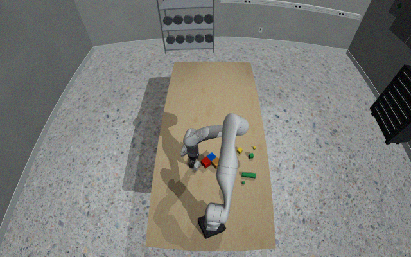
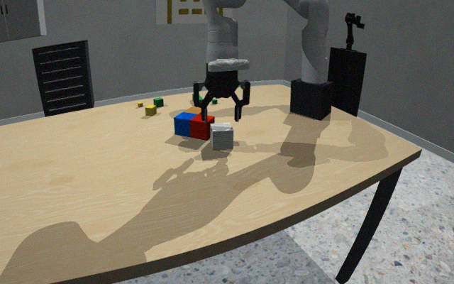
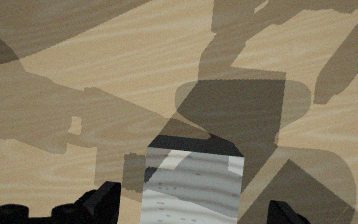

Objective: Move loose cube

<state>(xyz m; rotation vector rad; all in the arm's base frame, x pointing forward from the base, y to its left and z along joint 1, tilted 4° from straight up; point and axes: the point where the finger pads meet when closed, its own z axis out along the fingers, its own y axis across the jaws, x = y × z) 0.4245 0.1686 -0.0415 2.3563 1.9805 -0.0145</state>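
Gripper [image 1: 192, 162] [image 2: 220, 115] [image 3: 195, 205]: one, fingers apart, nothing between them, poised above the loose cube. White cube [image 1: 197, 164] [image 2: 222, 138] [image 3: 192, 187]: one, loose, on the table [image 1: 209, 96] [image 2: 89, 177] [image 3: 40, 170] just beside the red cube [image 1: 206, 162] [image 2: 201, 128]. Handling, as judged: centre and square the fingers, descend straight, keep the inner finger off red, grip, lift clear. Blue cube [image 1: 211, 157] [image 2: 184, 125]: touching red. Orange cube [image 1: 216, 162] [image 2: 193, 110]: partly hidden, completes the bend; open corner probably between red and orange, base side. Lower there, faces parallel, then nudge gently against both. Small green cube [image 1: 251, 155] [image 2: 158, 102]: well apart, no hindrance. Room: ample towards the arm's base [image 1: 202, 232] [image 2: 310, 99]; table edge apart from the cubes.
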